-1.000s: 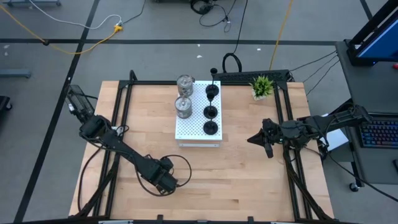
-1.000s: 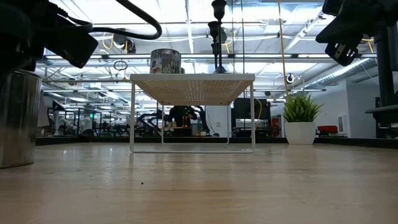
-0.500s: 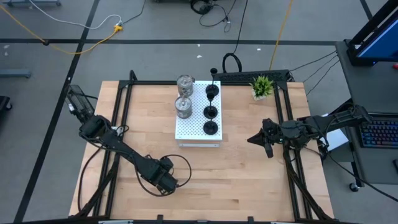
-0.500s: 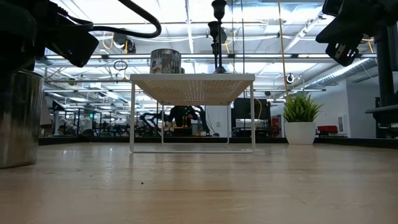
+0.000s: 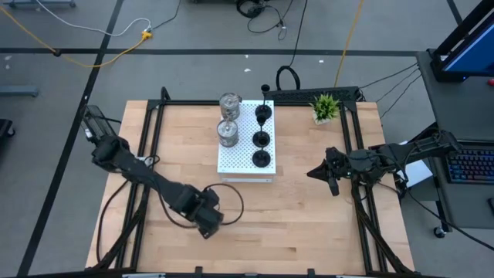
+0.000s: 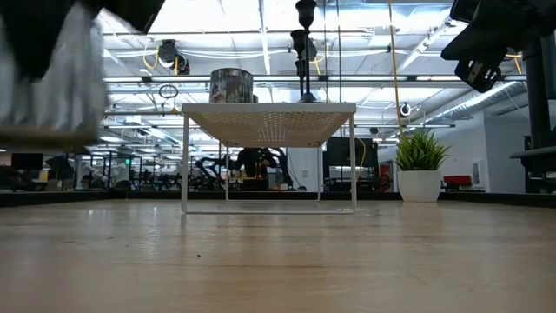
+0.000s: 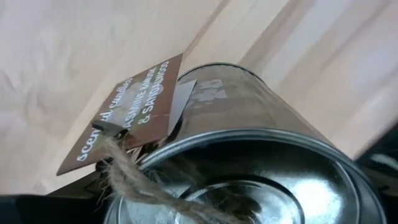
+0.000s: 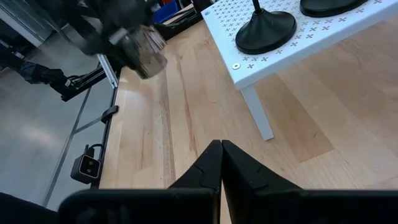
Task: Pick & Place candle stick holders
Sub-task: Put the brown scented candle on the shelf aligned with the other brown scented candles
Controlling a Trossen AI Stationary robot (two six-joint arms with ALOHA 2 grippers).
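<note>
Holders number six in all: three black ones (image 5: 262,139) stand in a row on the white board (image 5: 239,164), two silver ones (image 5: 228,133) stand on the same board beside them, toward the left arm's side, and a third silver holder (image 8: 142,52) is held in the left end effector (image 5: 207,218). That third one is a shiny tin with a brown paper tag and a twine loop tied near its rim; the left wrist view looks down its side to the wooden surface (image 5: 309,224) below, and the fingers gripping it are not plainly seen there. In the right wrist view it hangs off the wood, held by the dark left arm, well apart from the board's near leg.

A single green plant (image 5: 325,106) in a white pot sits at the far right corner of the surface. The right end effector (image 5: 326,174) waits near the right edge, its two fingers (image 8: 217,168) pressed together with nothing between them.

Against the picture from a second ago, the silver tin that stood on the wood at the left of the low view is now raised and blurred, its base clear of the surface. From above, the left arm has shifted slightly toward the board. The right arm, the board and the five standing holders are unchanged
</note>
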